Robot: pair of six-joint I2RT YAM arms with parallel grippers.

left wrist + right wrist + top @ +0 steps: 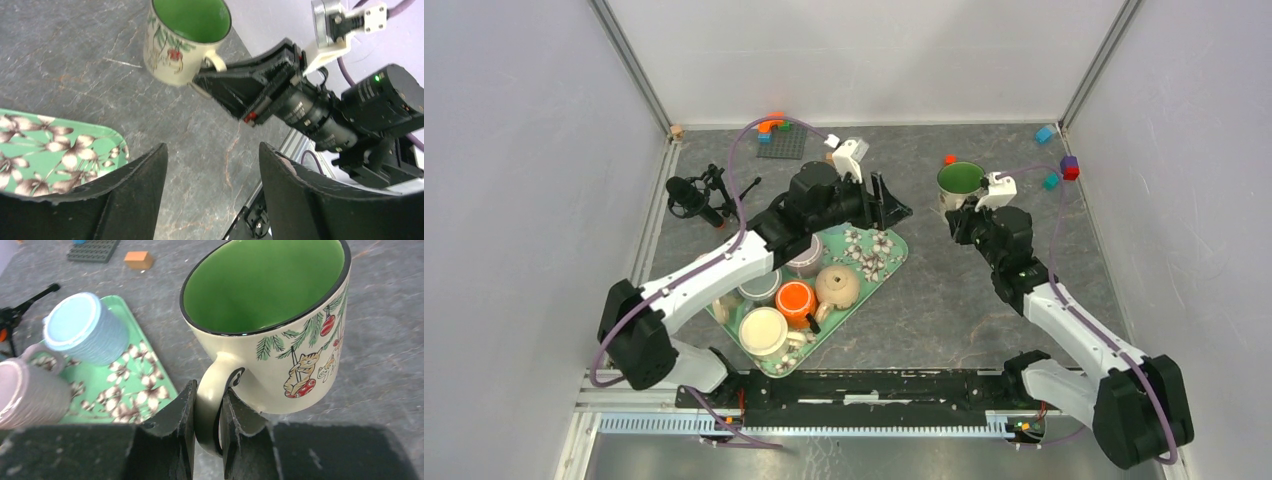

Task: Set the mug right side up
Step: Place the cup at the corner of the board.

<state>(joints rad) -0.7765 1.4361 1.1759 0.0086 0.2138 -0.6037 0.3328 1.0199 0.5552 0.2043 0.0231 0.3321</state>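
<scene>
While the green flowered tray (879, 255) lies on the left half of the grey desk (944, 300), it holds an orange cup (795, 297), a tan pot (837, 285) and other cups. Above the tray's top corner, near the middle of the picture from above, the left fingers (135, 190) stand wide apart with nothing between them. Just to their right, toward the top, is the mug (961, 178). It is right side up and its green inside faces up. The right fingers (172, 425) are squeezed on the mug's handle, one on each side. In the upper right corner lie a blue block (1045, 134) and a teal block (1050, 181).
</scene>
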